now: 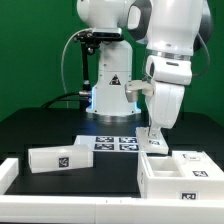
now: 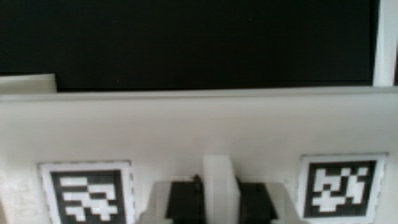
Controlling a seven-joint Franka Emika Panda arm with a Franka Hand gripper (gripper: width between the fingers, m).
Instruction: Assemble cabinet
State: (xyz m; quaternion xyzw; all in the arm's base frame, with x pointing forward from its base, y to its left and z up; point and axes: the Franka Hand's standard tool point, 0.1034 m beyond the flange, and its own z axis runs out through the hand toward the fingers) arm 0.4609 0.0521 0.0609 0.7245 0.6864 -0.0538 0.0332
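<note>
Gripper [image 1: 152, 140] clenched at the cabinet box [image 1: 175, 178]
The jaws are shut at the box's far edge, on the exterior view's right; a white tagged panel is pinched between them. 1 loose panel [image 1: 60, 157] is laid left of the marker board [image 1: 115, 143]

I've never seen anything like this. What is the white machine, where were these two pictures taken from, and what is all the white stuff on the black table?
The white machine is a robot arm putting a cabinet together. One picture comes from a camera standing off the arm; the other from a camera on its wrist, looking past its two-finger gripper. On the black table lie a loose cabinet part, a boxy cabinet body and a flat marker board, all bearing black-and-white tags. The gripper is shut, down by the cabinet body, holding a white tagged panel.
</note>
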